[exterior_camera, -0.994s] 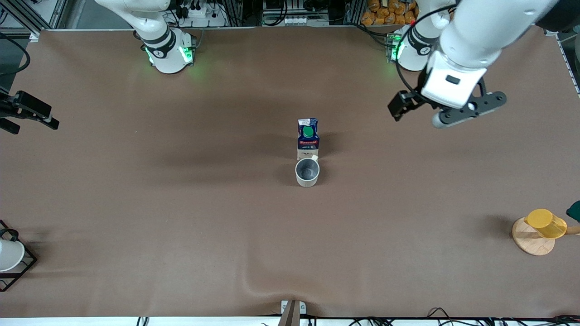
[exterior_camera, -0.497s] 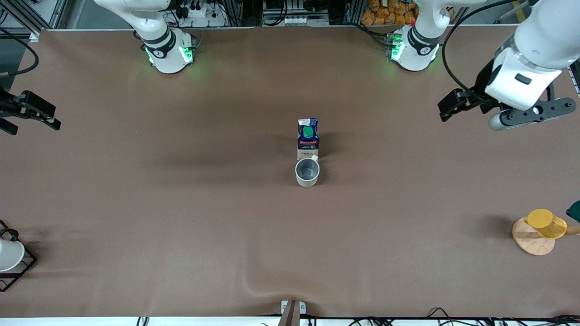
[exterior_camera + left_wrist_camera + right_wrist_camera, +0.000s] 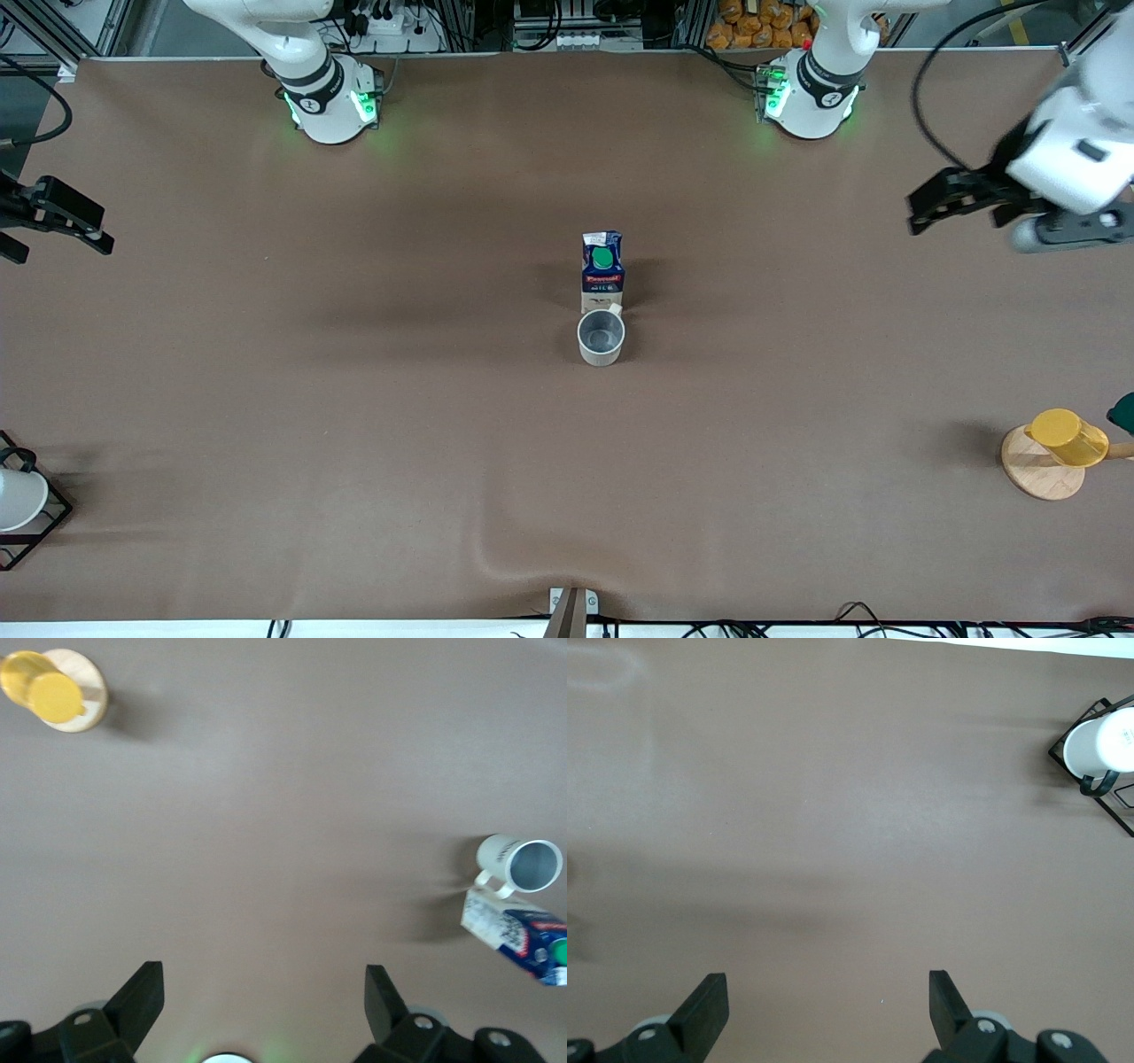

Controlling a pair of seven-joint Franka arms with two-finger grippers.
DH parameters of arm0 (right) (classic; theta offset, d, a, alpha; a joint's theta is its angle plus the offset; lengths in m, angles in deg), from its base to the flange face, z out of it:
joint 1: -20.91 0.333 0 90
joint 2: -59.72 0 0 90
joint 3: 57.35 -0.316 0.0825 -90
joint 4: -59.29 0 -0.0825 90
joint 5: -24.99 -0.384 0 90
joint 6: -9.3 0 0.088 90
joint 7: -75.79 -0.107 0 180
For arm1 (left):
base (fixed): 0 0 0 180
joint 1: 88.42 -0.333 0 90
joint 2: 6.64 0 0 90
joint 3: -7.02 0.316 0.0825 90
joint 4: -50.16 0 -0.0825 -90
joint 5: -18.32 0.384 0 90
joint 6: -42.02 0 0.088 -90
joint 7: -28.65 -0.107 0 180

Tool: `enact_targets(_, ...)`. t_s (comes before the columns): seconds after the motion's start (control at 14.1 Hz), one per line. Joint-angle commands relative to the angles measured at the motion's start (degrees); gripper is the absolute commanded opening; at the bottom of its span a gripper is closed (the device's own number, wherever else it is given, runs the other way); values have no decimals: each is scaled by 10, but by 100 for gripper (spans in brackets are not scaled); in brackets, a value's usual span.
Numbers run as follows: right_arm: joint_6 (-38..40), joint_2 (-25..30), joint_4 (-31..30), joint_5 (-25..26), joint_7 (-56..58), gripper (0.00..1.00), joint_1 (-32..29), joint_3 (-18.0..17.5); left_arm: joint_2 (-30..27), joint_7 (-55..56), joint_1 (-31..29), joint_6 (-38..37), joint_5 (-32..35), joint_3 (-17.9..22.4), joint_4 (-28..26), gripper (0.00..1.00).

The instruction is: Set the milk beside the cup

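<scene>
The milk (image 3: 602, 270), a dark-blue carton with a green cap, stands upright at the table's middle. The cup (image 3: 601, 337), off-white with a grey inside, stands right beside it, nearer to the front camera, its small handle against the carton. Both also show in the left wrist view, the cup (image 3: 518, 861) and the milk (image 3: 518, 935). My left gripper (image 3: 939, 202) is open and empty, up over the left arm's end of the table, well away from both. My right gripper (image 3: 58, 244) is open and empty at the right arm's end of the table and waits there.
A yellow cup (image 3: 1067, 436) lies on a round wooden base (image 3: 1041, 474) at the left arm's end, near the front edge. A white cup (image 3: 18, 496) sits in a black wire rack (image 3: 53, 523) at the right arm's end. A dark green object (image 3: 1123, 412) shows at the view's edge.
My left gripper has swung away from the milk toward the left arm's end of the table. The milk, the cup and the right arm have not moved.
</scene>
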Motion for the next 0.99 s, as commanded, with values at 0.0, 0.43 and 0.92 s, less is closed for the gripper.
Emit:
enact_targets(0.0,3,-7,11,10,-4,100,6,4,-35,-62,0,-17,0,32,-25,100)
enact_targets(0.43,1,-8,10,9,-4,100,3,4,-57,-87,-2,-18,1,40,-56,100)
enact_targets(0.92,2,-8,10,9,-5,100,7,4,-54,-111,-7,-26,3,45,-50,100)
